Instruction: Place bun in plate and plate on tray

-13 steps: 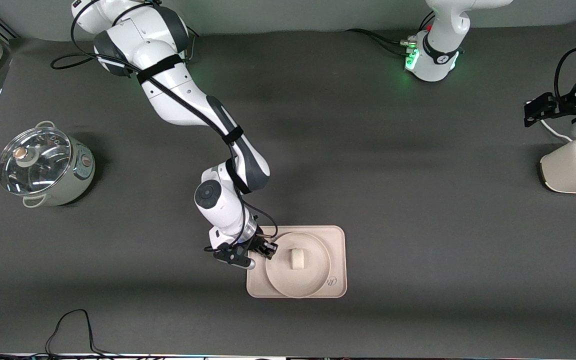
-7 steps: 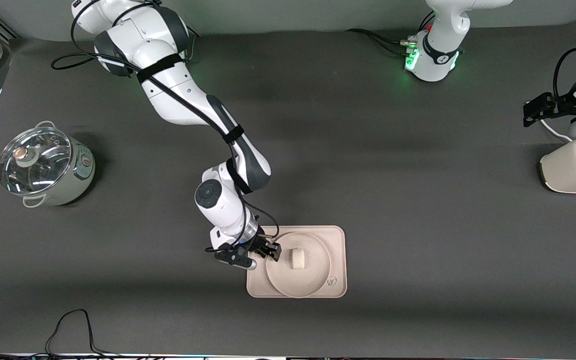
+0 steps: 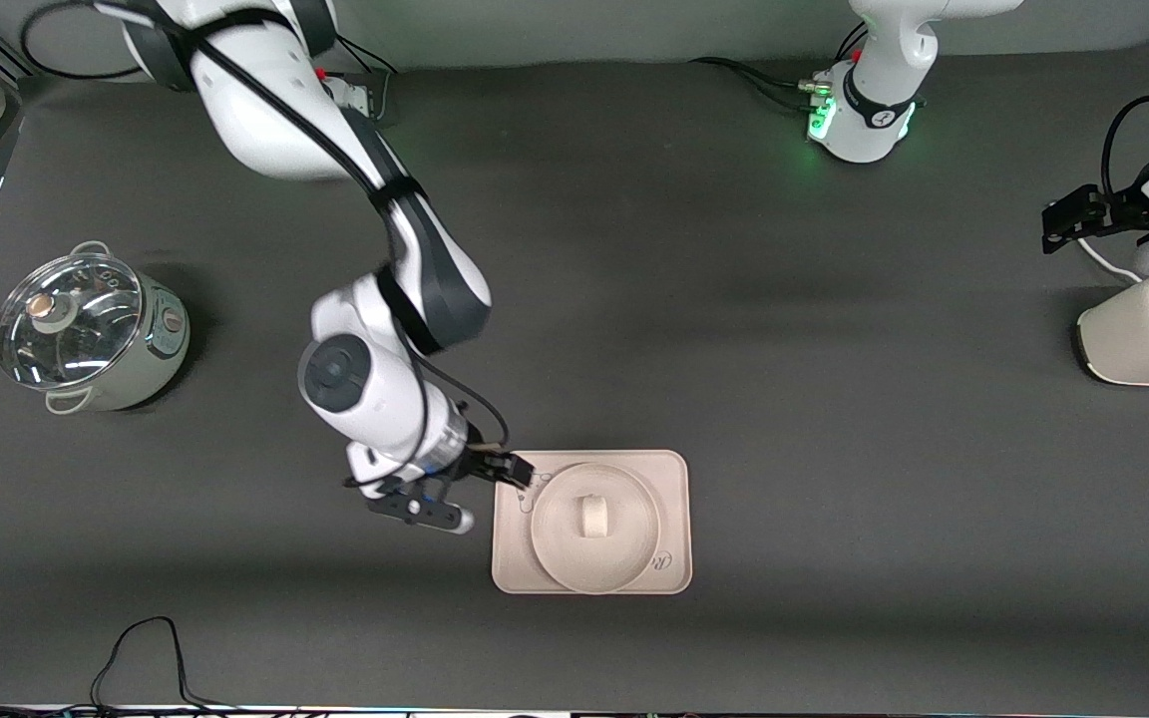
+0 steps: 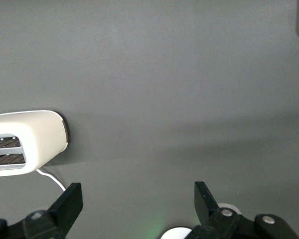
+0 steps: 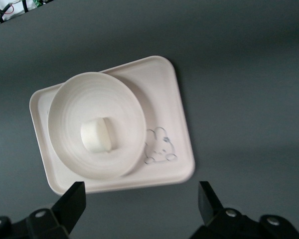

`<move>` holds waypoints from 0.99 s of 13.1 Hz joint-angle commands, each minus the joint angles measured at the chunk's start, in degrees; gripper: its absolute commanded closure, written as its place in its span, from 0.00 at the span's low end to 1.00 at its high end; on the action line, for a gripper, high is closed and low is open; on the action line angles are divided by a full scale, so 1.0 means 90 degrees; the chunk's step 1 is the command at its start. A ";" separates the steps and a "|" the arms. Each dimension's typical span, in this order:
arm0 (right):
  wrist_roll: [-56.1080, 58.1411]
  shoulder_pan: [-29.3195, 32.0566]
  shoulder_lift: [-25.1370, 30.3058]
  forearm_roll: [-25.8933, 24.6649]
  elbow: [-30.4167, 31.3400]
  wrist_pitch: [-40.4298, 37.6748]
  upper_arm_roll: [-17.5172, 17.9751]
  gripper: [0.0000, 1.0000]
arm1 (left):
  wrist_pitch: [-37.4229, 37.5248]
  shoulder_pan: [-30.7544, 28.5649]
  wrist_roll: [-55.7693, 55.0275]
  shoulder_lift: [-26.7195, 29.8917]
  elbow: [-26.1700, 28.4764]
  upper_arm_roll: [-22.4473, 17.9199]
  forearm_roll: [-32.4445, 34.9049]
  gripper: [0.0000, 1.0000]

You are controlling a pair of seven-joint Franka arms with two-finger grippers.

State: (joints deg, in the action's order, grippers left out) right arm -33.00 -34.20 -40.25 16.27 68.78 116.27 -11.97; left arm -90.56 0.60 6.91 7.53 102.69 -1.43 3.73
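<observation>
Sitting in the middle of the round pale cream-pink plate [image 3: 594, 527], the small off-white bun [image 3: 592, 517] shows plainly in the front view, and the plate rests on the pale cream-pink rectangular tray [image 3: 675, 475], which lies on the dark grey table [image 3: 734, 329] toward the edge nearest the front camera. The right gripper [image 3: 518, 473] hangs over the tray's corner toward the right arm's end, touching nothing. A glass-lidded pot [image 3: 86, 329] stands near the right arm's edge, a white toaster [image 3: 1148, 334] at the left arm's edge, with the waiting left gripper [image 3: 1068, 219] above it.

From the left wrist, the left gripper [image 4: 137, 201] is spread wide over bare table beside the toaster [image 4: 25, 142].

From the right wrist, the right gripper [image 5: 142, 201] is spread wide above the tray [image 5: 177, 99], with the bun [image 5: 97, 134] in the plate [image 5: 70, 99] beside a rabbit drawing [image 5: 159, 147].
</observation>
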 commanded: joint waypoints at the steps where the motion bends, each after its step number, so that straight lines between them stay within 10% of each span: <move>1: 0.0277 0.0400 0.1138 -0.0362 0.0327 -0.1400 0.0080 0.00 | 0.0013 0.0031 0.0014 0.0032 -0.0033 -0.0008 -0.0023 0.00; 5: 0.1710 0.1434 0.2779 -0.0450 0.1282 -0.2458 0.0119 0.00 | -0.0133 0.0012 0.0014 0.0023 -0.0023 -0.0017 -0.0033 0.00; 13: 0.3315 0.2755 0.3915 -0.1747 0.1928 -0.3114 0.0295 0.00 | -0.0524 -0.0047 -0.0200 0.0130 -0.0062 -0.0066 -0.0130 0.00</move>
State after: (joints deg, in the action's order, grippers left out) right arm -4.33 -9.70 -7.60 3.73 83.06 87.49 -10.23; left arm -95.23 0.34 6.64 7.75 102.16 -2.15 3.51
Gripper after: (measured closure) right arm 0.000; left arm 0.000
